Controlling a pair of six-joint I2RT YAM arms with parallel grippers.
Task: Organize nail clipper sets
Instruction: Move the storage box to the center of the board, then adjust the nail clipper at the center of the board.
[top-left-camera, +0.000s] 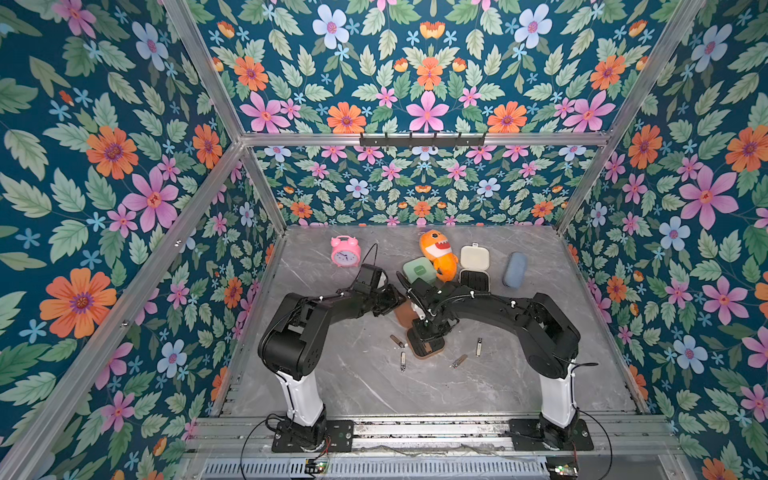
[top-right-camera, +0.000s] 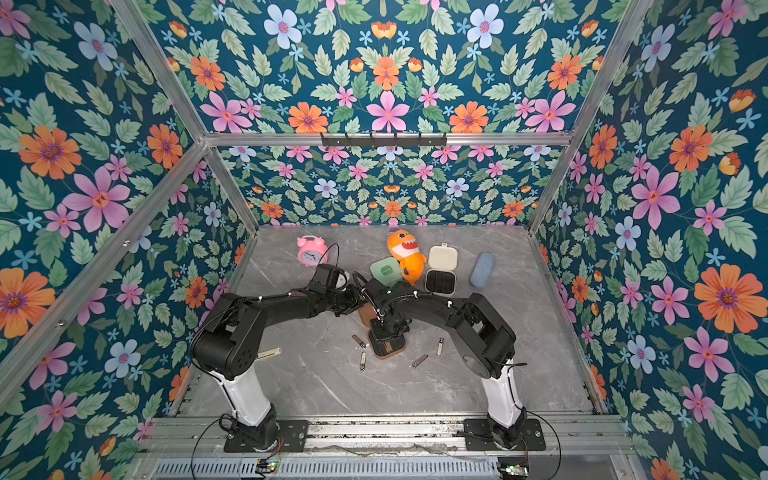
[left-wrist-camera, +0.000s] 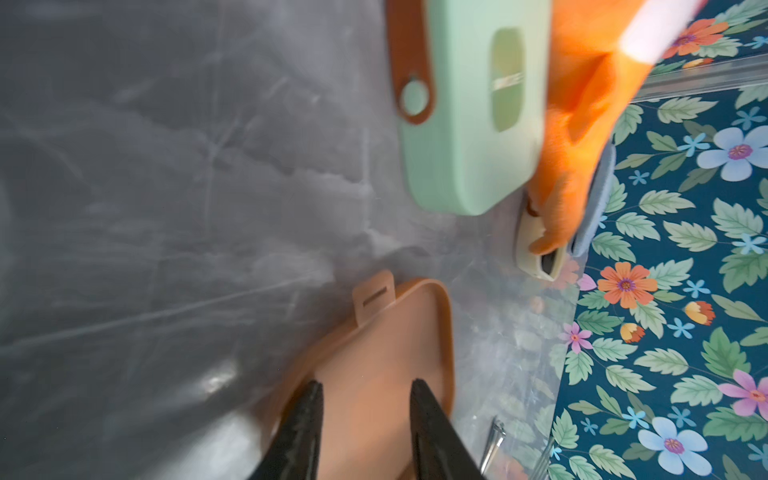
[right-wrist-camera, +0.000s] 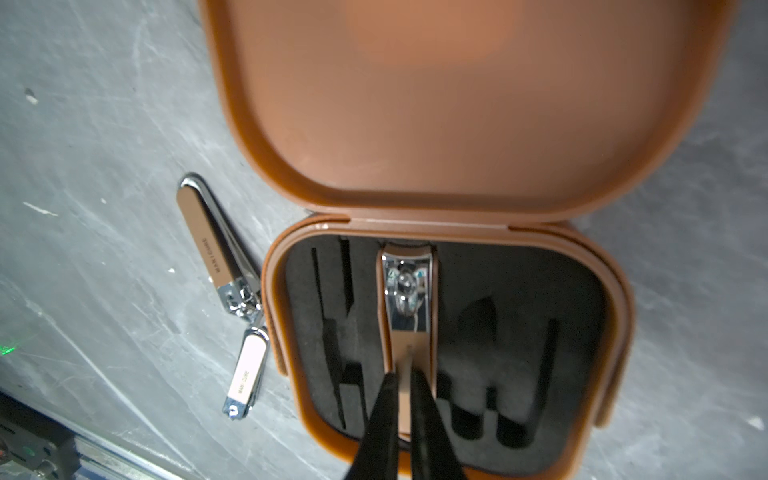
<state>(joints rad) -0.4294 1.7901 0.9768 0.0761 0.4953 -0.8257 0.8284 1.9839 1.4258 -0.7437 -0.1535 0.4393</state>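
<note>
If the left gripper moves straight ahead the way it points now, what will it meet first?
Probably the brown rounded-square case's open lid, lying just beyond the open left gripper. The mint green rounded-square case is farther along. Depth is unclear.

Soft even light; blurred mint case

In both top views we look down from high over the near edge onto the whole table, facing the back wall. Our two wrist cameras hang close above the tabletop and share the open brown case.
</note>
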